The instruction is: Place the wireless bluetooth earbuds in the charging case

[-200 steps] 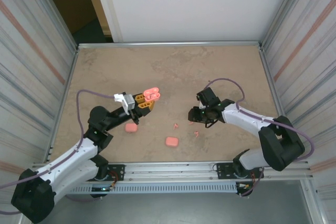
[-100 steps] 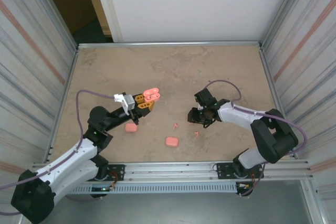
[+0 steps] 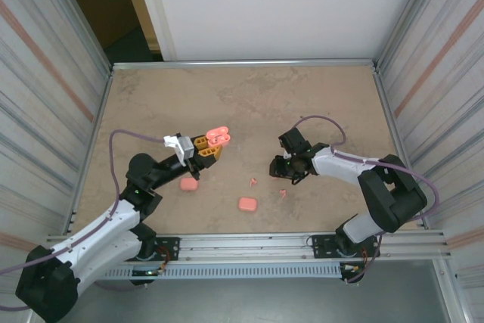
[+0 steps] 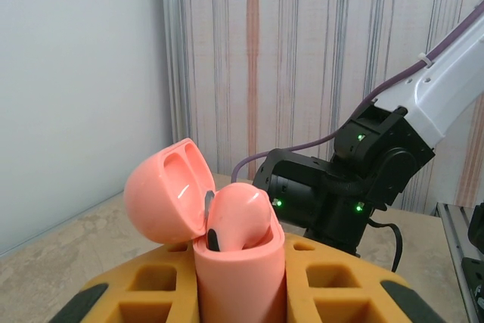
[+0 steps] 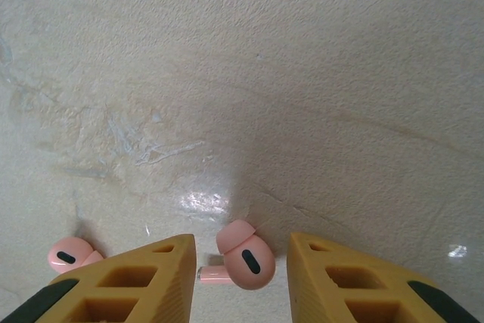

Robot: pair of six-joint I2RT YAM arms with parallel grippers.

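- My left claw [image 3: 210, 147] is clamped tight on the charging case [image 4: 227, 255]. It holds the case upright off the table [image 3: 249, 96], at about 9 o'clock from the table's middle.
- The case's lid is swung open and tips toward 10 o'clock in the left wrist view. An earbud sits in its mouth.
- My right claw [image 5: 242, 268] hangs low over the table at about 4 o'clock from the middle, with its jaws partly spread. An earbud [image 5: 245, 259] lies on the table between the two fingers [image 5: 144, 281], with a gap on either side, so I have hold of nothing.
- A second earbud [image 5: 68, 255] lies at 9 o'clock of the first, just outside that finger.
- Two loose earbuds [image 3: 253, 181] lie between 5 and 6 o'clock of the middle, near my right claw.
- Two closed cases [image 3: 188, 184] rest at 6 and 7 o'clock, apart from each other and short of the near rail [image 3: 249, 241].
- Between my claws there is an open lane of tabletop.
- Toward 12 o'clock bare tabletop runs to the far rim. Ribbed walls [image 3: 53, 88] stand along the 3 and 9 o'clock edges, well apart from both claws.
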